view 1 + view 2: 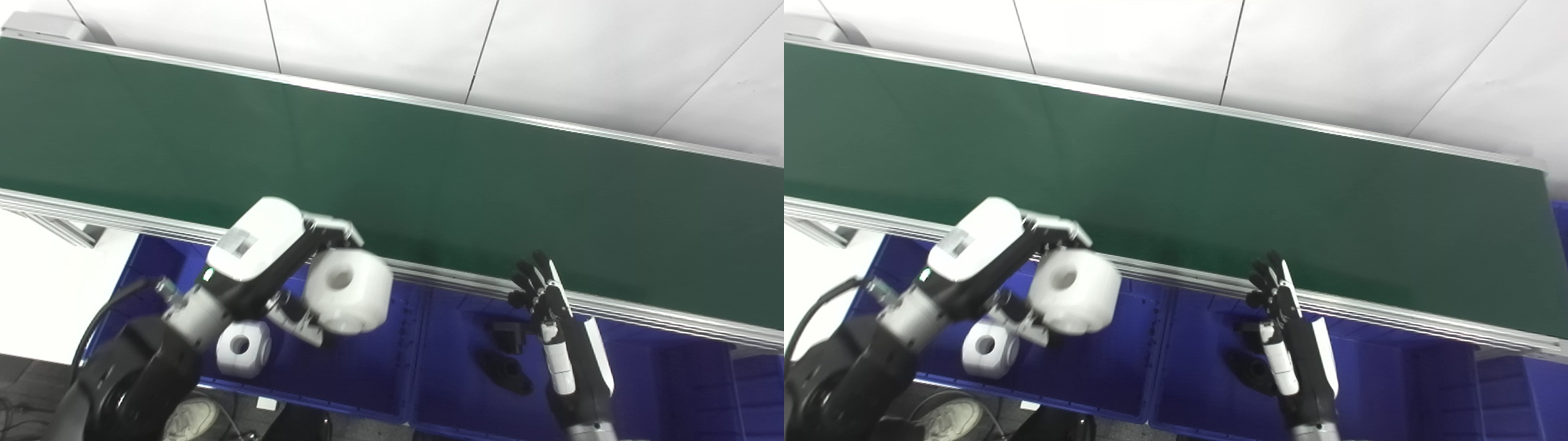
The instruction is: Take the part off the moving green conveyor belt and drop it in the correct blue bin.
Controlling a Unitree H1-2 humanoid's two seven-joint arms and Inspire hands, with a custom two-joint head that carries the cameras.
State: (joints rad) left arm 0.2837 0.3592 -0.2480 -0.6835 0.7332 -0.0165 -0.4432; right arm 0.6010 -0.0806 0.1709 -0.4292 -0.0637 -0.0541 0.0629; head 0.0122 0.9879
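My left hand (288, 269) hangs over the left blue bin (367, 380), just below the conveyor's front rail. Its fingers are spread, and a white blocky part with a round hole (348, 291) is at the fingertips, blurred, over the bin. I have a grip on it. A second white part of the same kind (243, 348) lies in that bin. My right hand (551, 306) is open and empty, fingers straight, over the middle blue bin (453, 392). The green conveyor belt (392, 165) carries no part in view.
Two black parts (505, 367) lie in the middle bin, beside my right hand. The belt's aluminium front rail (465, 283) runs just above the bins. A further blue bin (692, 386) lies to the right. A shoe (193, 416) shows on the floor below.
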